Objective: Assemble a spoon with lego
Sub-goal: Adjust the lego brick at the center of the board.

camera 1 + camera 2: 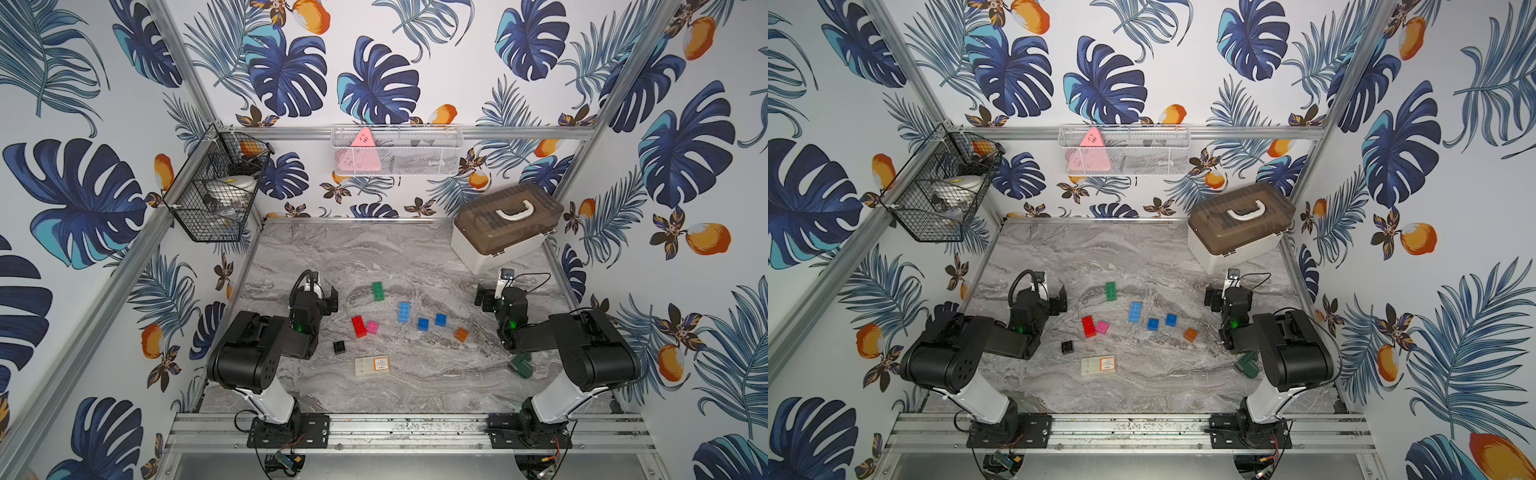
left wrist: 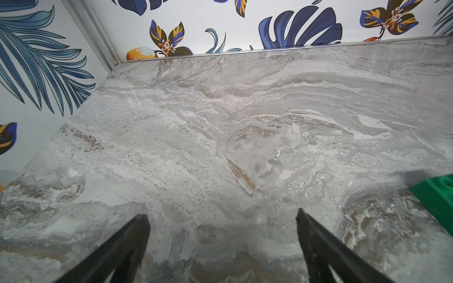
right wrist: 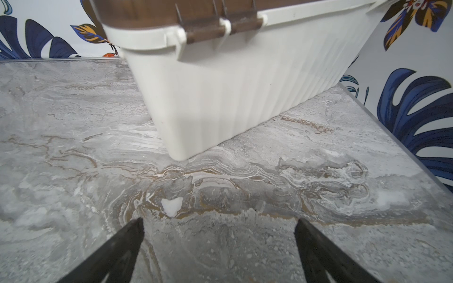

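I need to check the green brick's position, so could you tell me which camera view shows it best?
Both top views show the green brick whole and unobstructed. The left wrist view catches only its corner at the picture's edge; the right wrist view does not show it.

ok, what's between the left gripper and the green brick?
Nothing: only bare marble table between the open left gripper and the green brick, seen in both top views and the left wrist view.
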`<action>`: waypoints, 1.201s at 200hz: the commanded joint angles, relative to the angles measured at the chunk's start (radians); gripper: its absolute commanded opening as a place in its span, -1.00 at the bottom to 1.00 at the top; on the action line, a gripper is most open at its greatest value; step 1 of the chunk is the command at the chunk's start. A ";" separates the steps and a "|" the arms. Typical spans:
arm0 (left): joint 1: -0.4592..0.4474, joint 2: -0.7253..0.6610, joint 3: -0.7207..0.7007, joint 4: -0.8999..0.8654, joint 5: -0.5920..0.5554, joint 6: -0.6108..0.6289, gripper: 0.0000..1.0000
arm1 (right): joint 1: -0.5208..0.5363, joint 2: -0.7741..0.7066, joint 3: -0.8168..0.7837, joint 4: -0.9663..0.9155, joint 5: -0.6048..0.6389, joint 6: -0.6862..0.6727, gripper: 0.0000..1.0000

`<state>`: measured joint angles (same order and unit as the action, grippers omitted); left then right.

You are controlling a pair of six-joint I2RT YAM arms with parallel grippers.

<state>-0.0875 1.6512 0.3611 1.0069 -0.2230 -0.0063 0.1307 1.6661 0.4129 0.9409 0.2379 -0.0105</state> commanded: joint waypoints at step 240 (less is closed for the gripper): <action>-0.139 0.013 -0.120 0.310 -0.248 0.065 0.98 | 0.340 -0.254 0.502 -1.227 0.059 0.214 1.00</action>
<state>-0.2249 1.6657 0.2474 1.2385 -0.4706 0.0475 0.4683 1.4017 0.8711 -0.0021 0.3809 0.0677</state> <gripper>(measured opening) 0.990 0.998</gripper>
